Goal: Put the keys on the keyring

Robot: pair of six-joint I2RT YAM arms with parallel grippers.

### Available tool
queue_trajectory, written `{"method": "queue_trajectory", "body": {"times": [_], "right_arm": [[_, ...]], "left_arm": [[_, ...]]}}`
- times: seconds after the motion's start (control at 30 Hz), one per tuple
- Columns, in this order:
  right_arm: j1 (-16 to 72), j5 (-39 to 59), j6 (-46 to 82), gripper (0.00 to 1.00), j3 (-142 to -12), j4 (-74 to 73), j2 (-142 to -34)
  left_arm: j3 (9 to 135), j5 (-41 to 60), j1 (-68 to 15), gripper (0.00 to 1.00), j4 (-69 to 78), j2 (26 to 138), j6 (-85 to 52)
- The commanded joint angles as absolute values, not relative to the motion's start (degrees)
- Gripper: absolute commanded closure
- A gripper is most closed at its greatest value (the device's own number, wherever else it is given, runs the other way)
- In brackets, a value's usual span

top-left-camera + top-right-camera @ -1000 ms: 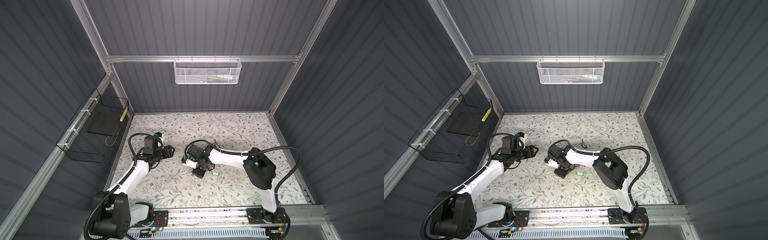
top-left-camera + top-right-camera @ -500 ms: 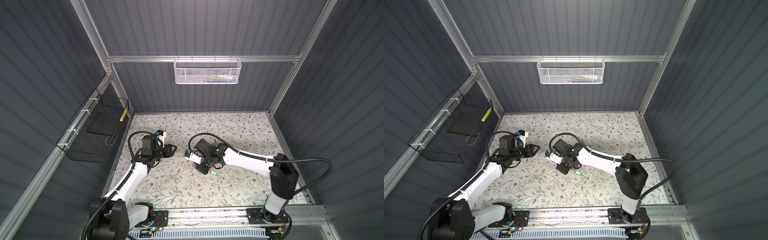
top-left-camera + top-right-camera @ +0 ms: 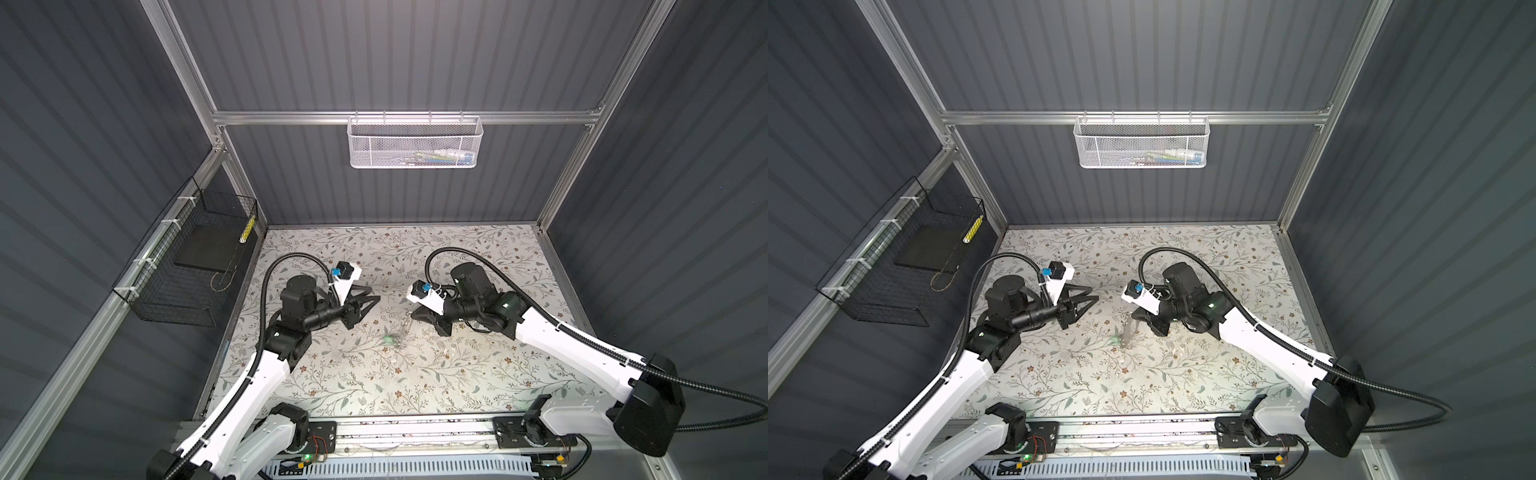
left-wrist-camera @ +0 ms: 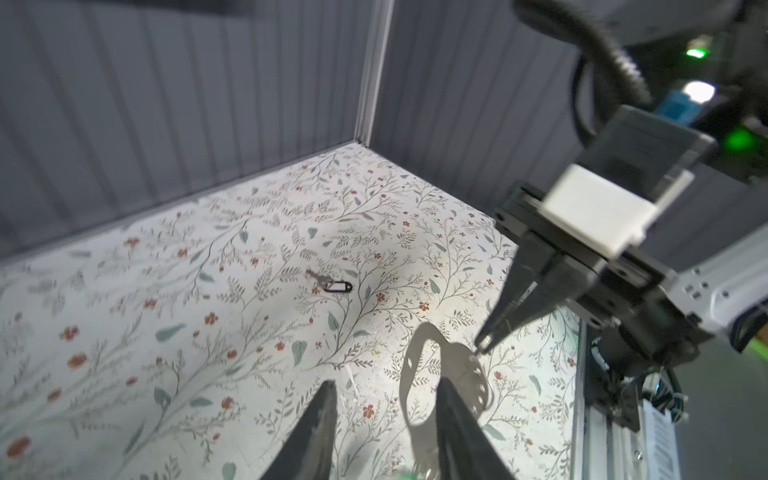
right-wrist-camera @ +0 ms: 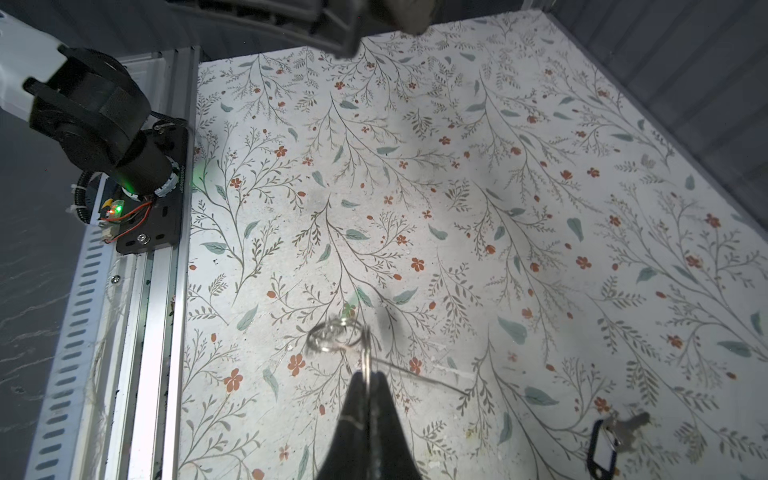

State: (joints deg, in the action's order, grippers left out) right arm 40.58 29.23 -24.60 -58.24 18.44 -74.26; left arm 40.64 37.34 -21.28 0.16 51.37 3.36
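Right jaws clench the keyring (image 5: 335,336), which hangs down from them; left jaws, half-parted and empty, point at it from near.

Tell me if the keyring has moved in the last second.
Yes. The keyring, pinched by the right pincer, has shifted left: from right of the white basket's middle to left of it.
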Motion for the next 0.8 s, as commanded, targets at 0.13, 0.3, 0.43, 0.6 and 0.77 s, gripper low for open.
{"method": "queue_trajectory", "body": {"times": [0.13, 0.3, 0.43, 0.6, 0.77], "right_arm": [[39.6, 36.3, -30.6, 1.00, -55.9, 11.5, -71.0], [39.1, 38.2, -31.5, 1.00, -53.4, 8.5, -68.2], [38.8, 39.7, -32.0, 1.00, -55.0, 12.4, -68.6], [38.8, 39.6, -32.0, 1.00, -57.4, 17.3, -69.5], [38.8, 39.6, -32.0, 1.00, -58.7, 19.6, -69.7]], "left_arm": [[38.5, 46.5, -22.0, 0.62, 3.1, 48.4, 20.1], [38.7, 47.2, -24.2, 0.69, 2.7, 49.1, 25.6], [40.0, 46.1, -27.5, 0.70, 1.0, 50.8, 29.6], [44.1, 41.1, -33.8, 0.71, -5.3, 54.8, 35.7], [47.1, 37.9, -37.0, 0.71, -6.3, 58.1, 36.5]]}}
